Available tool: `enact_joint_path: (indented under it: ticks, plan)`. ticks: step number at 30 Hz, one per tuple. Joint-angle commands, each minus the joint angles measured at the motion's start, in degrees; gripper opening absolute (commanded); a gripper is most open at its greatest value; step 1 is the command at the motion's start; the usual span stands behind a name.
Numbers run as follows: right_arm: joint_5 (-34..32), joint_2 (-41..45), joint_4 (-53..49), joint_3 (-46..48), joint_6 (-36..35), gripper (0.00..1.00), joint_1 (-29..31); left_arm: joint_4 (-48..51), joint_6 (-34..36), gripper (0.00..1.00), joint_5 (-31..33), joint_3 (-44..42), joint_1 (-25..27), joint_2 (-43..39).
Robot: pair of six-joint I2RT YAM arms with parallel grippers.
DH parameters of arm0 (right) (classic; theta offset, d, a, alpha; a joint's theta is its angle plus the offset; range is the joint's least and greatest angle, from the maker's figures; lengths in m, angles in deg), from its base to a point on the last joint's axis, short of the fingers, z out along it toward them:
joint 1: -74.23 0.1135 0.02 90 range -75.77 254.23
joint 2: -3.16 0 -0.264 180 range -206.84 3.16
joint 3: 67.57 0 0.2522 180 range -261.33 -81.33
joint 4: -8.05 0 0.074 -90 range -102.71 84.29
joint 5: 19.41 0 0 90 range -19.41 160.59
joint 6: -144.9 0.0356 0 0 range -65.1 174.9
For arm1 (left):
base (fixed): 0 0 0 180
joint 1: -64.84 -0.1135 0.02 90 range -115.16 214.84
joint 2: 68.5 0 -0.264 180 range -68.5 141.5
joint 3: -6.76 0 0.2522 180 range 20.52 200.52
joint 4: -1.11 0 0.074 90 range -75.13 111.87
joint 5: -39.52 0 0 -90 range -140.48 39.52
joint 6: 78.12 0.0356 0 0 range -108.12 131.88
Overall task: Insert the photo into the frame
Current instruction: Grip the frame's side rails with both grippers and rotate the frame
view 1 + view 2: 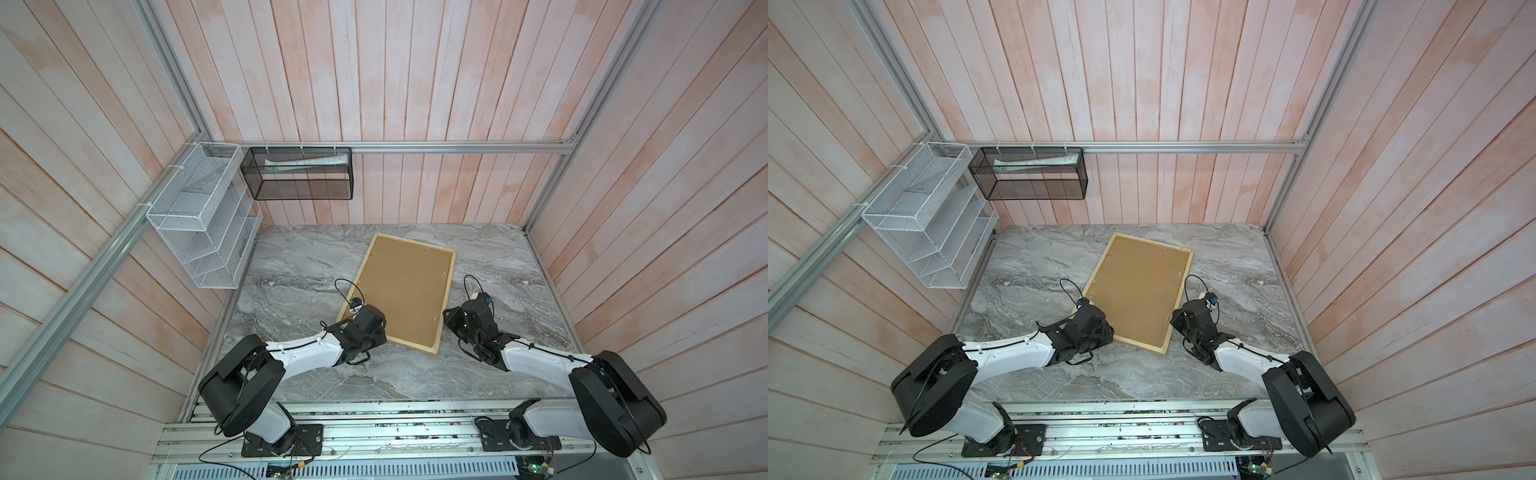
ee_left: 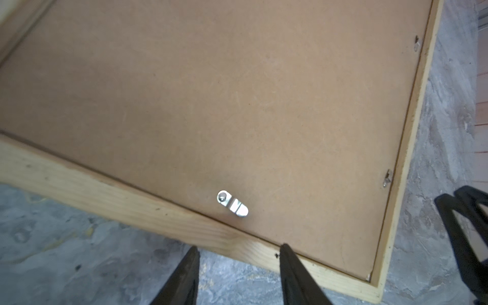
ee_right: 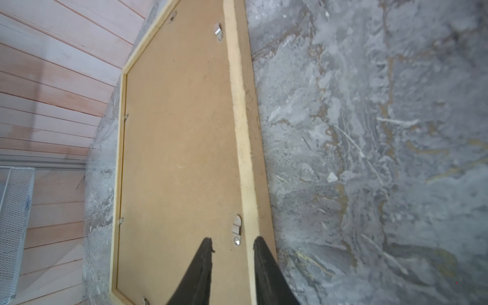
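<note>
Frame (image 1: 410,344): lay flat, back side up, on the table just below the middle of both top views, turned a little askew to the table's edges
Backing panel (image 1: 401,286): brown fibreboard, sat inside the pale wood rails and filled the opening
Corner tab (image 2: 232,203): small metal turn-clip, lay on the panel close to the rail in the left wrist view
Side tab (image 3: 237,228): same kind of clip, lay on the panel just beside the long rail in the right wrist view
Left gripper (image 2: 240,247): hung at the frame's lower left corner in the top views; jaws stood well apart and gripped nothing, one finger over the table, one at the rail's inner edge
Right gripper (image 3: 233,239): sat at the lower end of the frame's right rail in the top views; jaws narrowly parted, tips either side of the side tab's screw end, not clamped on it
Table (image 1: 299,266): grey marbled top under the frame
White mesh rack (image 1: 199,224): hung on the left wall, left of centre
Black mesh basket (image 1: 299,174): hung on the back rail, just right of the rack
</note>
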Motion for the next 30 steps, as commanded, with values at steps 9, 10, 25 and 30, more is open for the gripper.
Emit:
enact_joint_path:
  ticks: [9,10,25,30]
  plan:
    - [-1.71,5.66,-2.88,0.47,-6.85,0.34,-5.35,1.58,1.07,0.51,-0.78,6.16,0.49,8.59]
    - [-0.99,5.70,-2.34,0.73,-7.14,0.34,-5.67,2.04,1.12,0.51,-0.34,6.54,0.49,9.08]
    - [24.94,-16.53,-4.82,-13.33,-25.57,0.31,-4.82,6.11,7.68,0.50,2.17,11.87,-3.30,14.84]
    - [27.72,-22.91,-6.91,-16.81,-28.45,0.30,-2.82,5.94,9.15,0.50,0.97,11.99,-4.90,15.20]
